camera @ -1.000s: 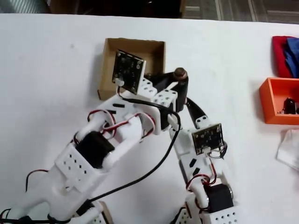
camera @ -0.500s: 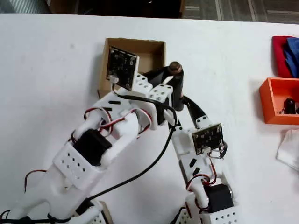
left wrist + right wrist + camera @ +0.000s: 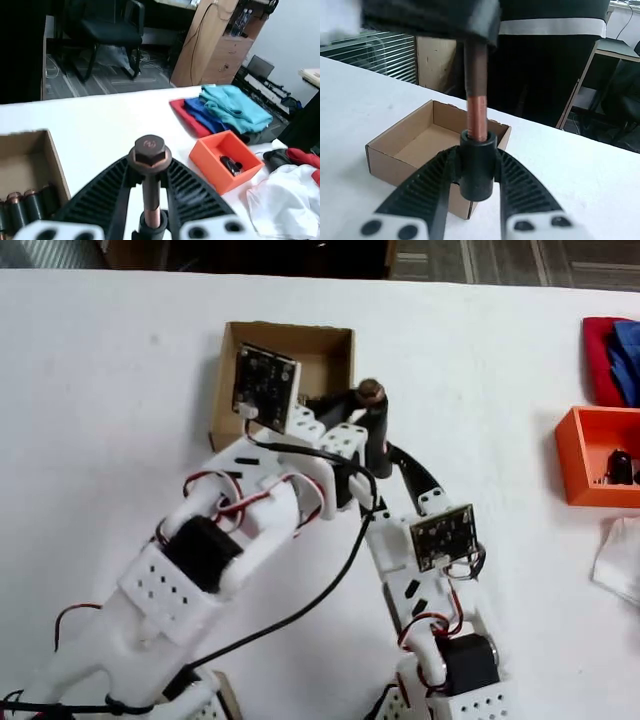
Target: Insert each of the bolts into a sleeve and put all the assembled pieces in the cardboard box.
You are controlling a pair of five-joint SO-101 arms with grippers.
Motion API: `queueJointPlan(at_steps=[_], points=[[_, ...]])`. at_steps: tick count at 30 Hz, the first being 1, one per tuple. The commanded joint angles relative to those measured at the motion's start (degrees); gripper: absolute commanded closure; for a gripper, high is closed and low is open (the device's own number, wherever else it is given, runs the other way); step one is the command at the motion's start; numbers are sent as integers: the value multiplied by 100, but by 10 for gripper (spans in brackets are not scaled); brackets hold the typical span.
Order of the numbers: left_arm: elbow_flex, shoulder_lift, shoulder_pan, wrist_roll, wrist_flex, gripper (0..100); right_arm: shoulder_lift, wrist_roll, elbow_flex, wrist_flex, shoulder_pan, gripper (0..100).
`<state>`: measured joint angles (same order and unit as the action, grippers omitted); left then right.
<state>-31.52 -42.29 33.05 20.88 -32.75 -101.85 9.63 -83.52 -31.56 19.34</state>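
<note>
Bolt (image 3: 150,187): roughly upright, copper-coloured, with its hex head on top. The left gripper (image 3: 150,167) is clamped on it just below the head, one finger on each side. The lower end of the shank sits in the black sleeve (image 3: 478,172), with much bare shank above the sleeve's rim. The right gripper (image 3: 477,156) is closed on the sleeve from both sides. In the high view the pair is held just outside the right wall of the box (image 3: 290,332), near its front corner, above the white table (image 3: 120,390). Finished pieces (image 3: 22,210) lie side by side inside the box, against one wall. An orange bin (image 3: 590,455) sits well off to the right, with folded cloths (image 3: 225,107) beyond it.
</note>
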Motion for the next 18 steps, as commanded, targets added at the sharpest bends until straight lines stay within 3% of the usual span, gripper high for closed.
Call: queueJointPlan(at_steps=[1, 18], points=[[22, -97, -18, -18, 158, 976, -31, 9, 97, 145, -57, 975], [-365, -88, 193, -18, 158, 975, -31, 0, 97, 154, -57, 975]])
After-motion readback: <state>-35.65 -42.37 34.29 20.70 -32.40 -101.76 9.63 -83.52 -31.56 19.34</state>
